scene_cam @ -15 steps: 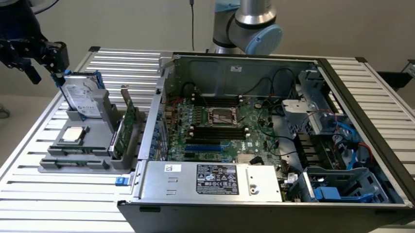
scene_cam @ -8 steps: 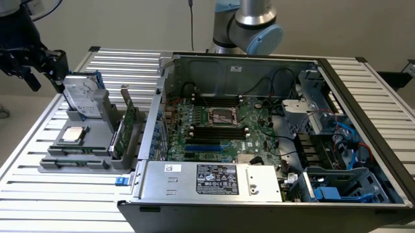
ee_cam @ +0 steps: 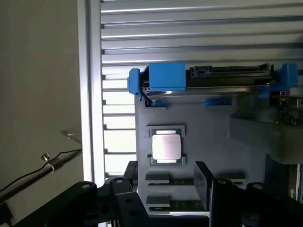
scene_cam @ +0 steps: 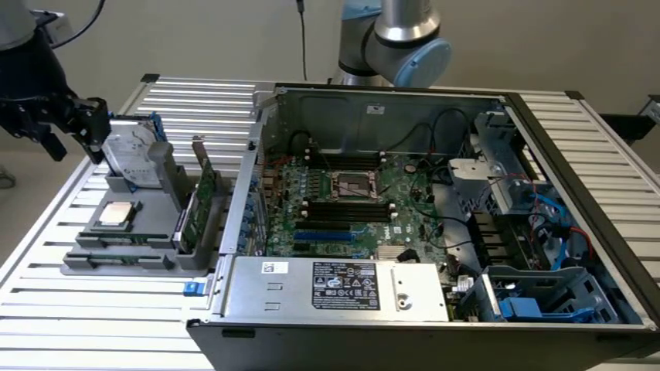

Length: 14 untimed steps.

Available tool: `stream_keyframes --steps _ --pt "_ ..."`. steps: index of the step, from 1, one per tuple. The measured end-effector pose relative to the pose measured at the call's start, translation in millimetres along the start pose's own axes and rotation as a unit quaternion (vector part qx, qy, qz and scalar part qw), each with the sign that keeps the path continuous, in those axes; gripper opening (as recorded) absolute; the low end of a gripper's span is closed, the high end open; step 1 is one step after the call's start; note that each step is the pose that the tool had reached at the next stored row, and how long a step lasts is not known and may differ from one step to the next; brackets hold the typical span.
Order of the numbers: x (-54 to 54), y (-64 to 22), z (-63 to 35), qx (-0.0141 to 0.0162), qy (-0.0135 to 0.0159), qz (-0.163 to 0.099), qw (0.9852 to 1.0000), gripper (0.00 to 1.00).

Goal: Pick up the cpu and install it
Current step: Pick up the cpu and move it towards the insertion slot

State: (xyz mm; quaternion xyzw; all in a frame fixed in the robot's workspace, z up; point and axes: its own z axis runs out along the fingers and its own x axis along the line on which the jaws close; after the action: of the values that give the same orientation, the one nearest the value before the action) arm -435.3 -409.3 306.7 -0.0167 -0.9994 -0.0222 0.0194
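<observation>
Exterior view: gripper is hovering at the exterior view's left, over the cpu and memory part of the grey parts tray, fingers apart, nothing held. 1 cpu is lying flat in its tray recess, silvery top up, well apart from the gripper. Beyond the cpu, 1 hard drive is standing upright in blue brackets. 1 green card is standing on edge at the tray side nearest the open PC case. CPU socket is sitting mid-motherboard. PSU is carrying 1 black label, print too small to read.

Wrist view: cpu is sitting in its recess between the hard drive and the 2 black fingers, which are standing apart, not touching it. 2 green memory modules are lying in tray slots just beside the cpu. Cpu markings unreadable.
</observation>
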Motion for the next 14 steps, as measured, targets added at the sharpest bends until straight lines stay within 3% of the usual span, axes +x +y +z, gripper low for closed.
stream_keyframes --steps 8,14 --pt "-10.2 -5.1 13.9 0.0000 0.0000 0.000 1.0000 0.60" --pt "-11.9 -6.5 24.7 0.0000 0.0000 0.000 1.0000 0.60"
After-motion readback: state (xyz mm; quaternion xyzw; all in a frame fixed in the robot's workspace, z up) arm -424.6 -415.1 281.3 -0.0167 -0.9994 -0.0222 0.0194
